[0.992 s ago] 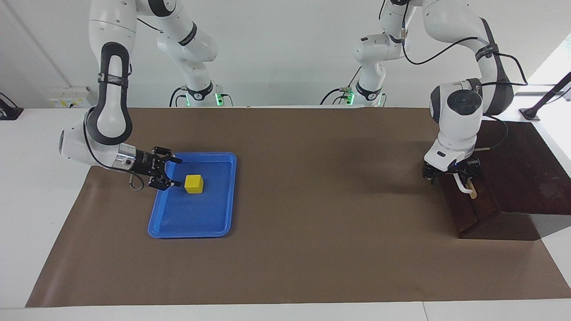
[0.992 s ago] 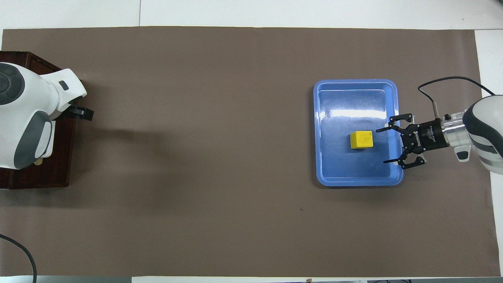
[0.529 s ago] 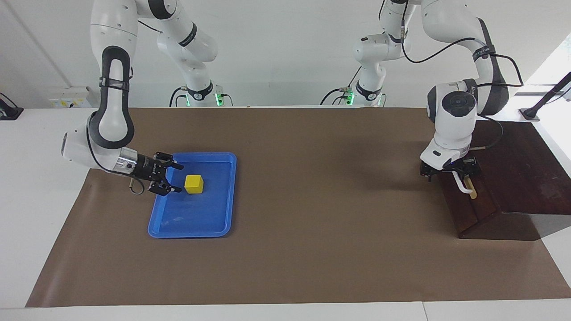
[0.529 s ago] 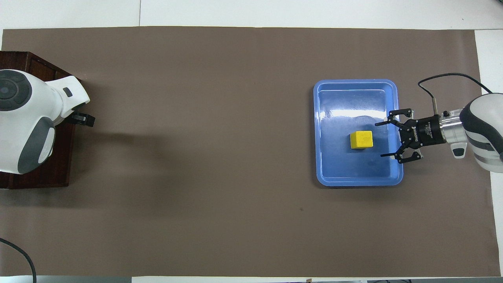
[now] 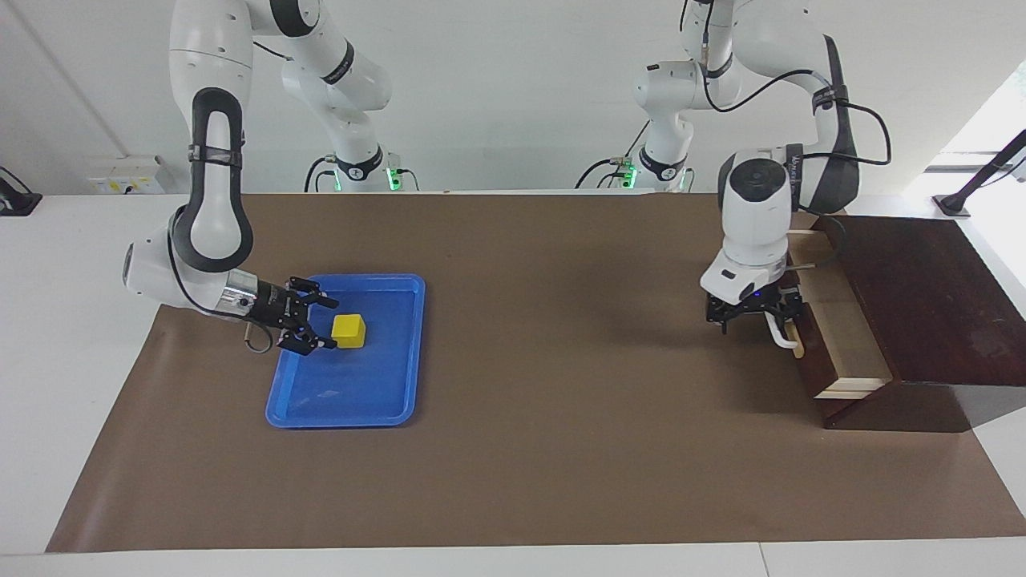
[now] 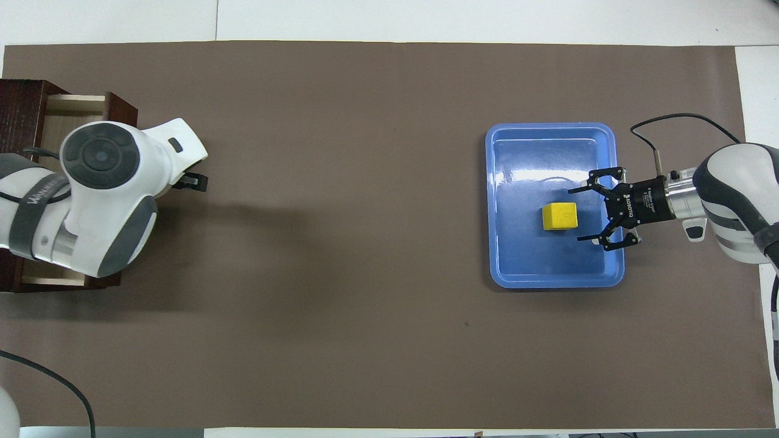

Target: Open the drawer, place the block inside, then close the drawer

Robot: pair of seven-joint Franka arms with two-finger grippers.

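Note:
The yellow block (image 5: 349, 330) lies in the blue tray (image 5: 377, 385) at the right arm's end of the table; it also shows in the overhead view (image 6: 560, 216). My right gripper (image 5: 330, 324) is open and low in the tray (image 6: 548, 152), its fingertips level with the block's edge on either side; it shows from above too (image 6: 576, 215). The drawer (image 5: 842, 340) is partly pulled out of its dark box (image 5: 922, 296), pale inside showing. My left gripper (image 5: 757, 312) is open at the white handle (image 5: 781, 330). From above, the left arm hides most of the drawer (image 6: 73, 103).
A brown mat (image 5: 561, 417) covers the table between the tray and the drawer. The dark box (image 6: 18, 100) stands at the left arm's end of the table, close to the mat's edge.
My left gripper has pulled the drawer out toward the middle of the table, exposing its pale inside. My right gripper has moved further into the tray up to the block.

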